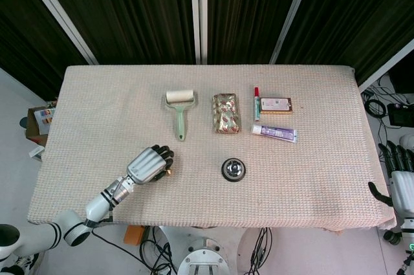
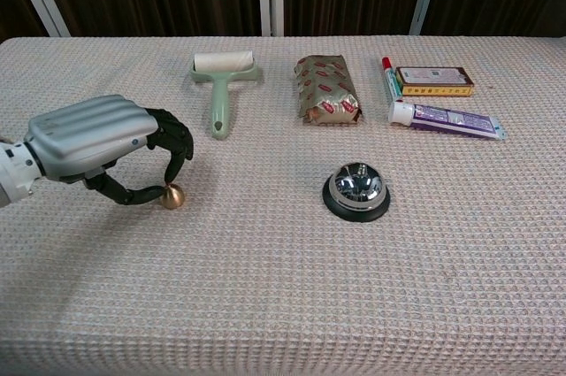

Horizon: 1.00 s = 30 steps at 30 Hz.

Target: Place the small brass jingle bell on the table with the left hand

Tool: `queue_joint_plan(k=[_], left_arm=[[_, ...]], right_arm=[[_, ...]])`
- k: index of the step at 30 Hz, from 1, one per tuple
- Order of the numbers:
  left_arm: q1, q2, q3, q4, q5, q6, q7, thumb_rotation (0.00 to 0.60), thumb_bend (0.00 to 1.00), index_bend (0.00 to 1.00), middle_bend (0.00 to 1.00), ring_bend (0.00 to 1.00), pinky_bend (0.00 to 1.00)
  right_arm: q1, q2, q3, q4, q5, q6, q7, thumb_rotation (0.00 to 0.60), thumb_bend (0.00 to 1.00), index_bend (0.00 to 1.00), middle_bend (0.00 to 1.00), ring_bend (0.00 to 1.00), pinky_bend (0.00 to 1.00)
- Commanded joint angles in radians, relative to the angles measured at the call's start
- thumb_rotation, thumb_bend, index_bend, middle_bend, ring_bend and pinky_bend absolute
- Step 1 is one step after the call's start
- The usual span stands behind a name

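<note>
The small brass jingle bell [image 2: 172,197] sits low on the woven table cover [image 2: 283,305], its base touching the cloth or just above it. My left hand [image 2: 97,137] lies left of it, palm down, and pinches the bell's top between thumb and a dark fingertip [image 2: 183,157]. In the head view the same left hand [image 1: 147,165] is near the table's front left, with the bell [image 1: 170,172] peeking out at its right. My right hand [image 1: 400,181] hangs off the table's right edge, fingers apart, holding nothing.
A silver call bell [image 2: 355,190] stands right of the left hand. Along the back lie a green lint roller [image 2: 221,93], a foil packet [image 2: 328,90], a red-capped marker [image 2: 389,78], a flat box [image 2: 433,80] and a toothpaste tube [image 2: 447,119].
</note>
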State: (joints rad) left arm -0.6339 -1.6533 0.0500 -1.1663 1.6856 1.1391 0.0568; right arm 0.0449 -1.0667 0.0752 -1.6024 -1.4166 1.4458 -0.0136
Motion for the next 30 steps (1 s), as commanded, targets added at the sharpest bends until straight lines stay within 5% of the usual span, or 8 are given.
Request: queue_joint_plan(k=[1, 30], left_arm=[[-0.001, -0.002, 0.000, 0.002, -0.001, 0.000, 0.000, 0.600, 0.37, 0.55, 0.34, 0.27, 0.42], [0.002, 0.011, -0.003, -0.025, -0.013, 0.010, 0.012, 0.600, 0.43, 0.65, 0.35, 0.27, 0.42]], right_arm=[[0.000, 0.000, 0.000, 0.000, 0.002, -0.002, 0.001, 0.600, 0.18, 0.00, 0.00, 0.00, 0.00], [0.004, 0.005, -0.002, -0.004, 0.006, -0.014, 0.001, 0.600, 0.18, 0.00, 0.00, 0.00, 0.00]])
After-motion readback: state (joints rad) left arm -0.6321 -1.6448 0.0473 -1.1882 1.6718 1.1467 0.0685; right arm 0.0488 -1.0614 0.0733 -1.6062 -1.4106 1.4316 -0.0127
